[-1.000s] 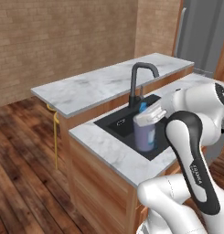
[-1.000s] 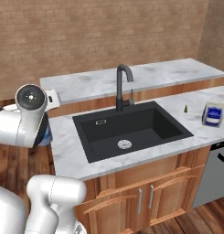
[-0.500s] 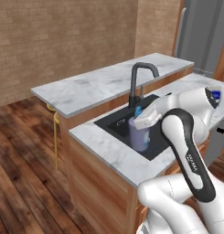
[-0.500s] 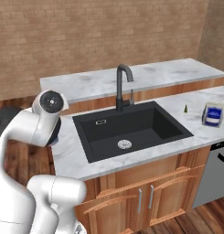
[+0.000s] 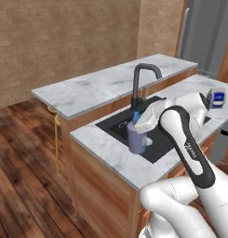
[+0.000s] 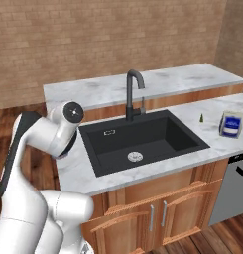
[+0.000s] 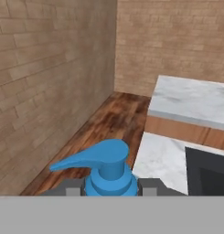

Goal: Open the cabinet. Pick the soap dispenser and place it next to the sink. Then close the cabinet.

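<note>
My gripper point(image 5: 144, 124) is shut on the soap dispenser point(image 5: 136, 138), a lavender bottle with a blue pump top. It holds the bottle upright by the neck, at the marble counter strip point(image 5: 106, 146) just left of the black sink point(image 5: 116, 126). I cannot tell whether the base touches the marble. In the hand view the blue pump point(image 7: 108, 168) stands between the two dark fingertips point(image 7: 70, 187). In the right base view my arm hides the bottle beside the sink point(image 6: 157, 126). The cabinet is in view under the sink.
A black faucet point(image 6: 134, 89) stands behind the basin, against a raised marble counter point(image 6: 143, 82). A small blue-and-white box point(image 6: 231, 124) sits right of the sink. A yellow cord point(image 5: 56, 135) hangs at the counter's left end, over wood floor.
The gripper has carried the soap dispenser a little right and down, from beyond the counter's left end toward the counter strip beside the sink. The grip is unchanged.
</note>
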Controlling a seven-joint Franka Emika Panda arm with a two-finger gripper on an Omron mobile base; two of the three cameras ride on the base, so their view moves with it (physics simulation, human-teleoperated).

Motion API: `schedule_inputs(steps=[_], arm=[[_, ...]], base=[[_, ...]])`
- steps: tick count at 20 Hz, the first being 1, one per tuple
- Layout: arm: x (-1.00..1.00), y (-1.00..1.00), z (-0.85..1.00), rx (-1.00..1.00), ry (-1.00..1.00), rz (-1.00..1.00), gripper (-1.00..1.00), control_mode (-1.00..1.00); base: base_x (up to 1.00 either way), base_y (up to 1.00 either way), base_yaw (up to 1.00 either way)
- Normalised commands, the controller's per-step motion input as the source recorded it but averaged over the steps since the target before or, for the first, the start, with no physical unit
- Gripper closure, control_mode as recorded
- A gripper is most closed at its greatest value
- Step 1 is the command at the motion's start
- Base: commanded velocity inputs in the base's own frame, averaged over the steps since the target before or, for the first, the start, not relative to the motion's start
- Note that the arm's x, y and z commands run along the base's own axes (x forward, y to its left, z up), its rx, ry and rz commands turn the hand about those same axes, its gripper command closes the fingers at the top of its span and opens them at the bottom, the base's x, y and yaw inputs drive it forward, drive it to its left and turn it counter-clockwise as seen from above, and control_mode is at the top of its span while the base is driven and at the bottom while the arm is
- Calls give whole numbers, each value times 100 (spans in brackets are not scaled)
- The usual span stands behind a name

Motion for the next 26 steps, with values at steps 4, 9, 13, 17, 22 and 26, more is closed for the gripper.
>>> schedule_inputs(steps=[4, 9, 13, 17, 22, 26], arm=[[35, 4, -28, 0, 1, 10, 100, -100], [34, 7, -28, 0, 1, 10, 100, -100], [35, 8, -33, 0, 6, 9, 100, -100], [36, 6, -35, 0, 7, 9, 100, -100], [38, 2, -35, 0, 9, 8, 100, -100], [34, 0, -31, 1, 10, 8, 100, -100]], base=[[0, 0, 0], [0, 0, 0], [0, 0, 0], [0, 0, 0], [0, 0, 0], [0, 0, 0]])
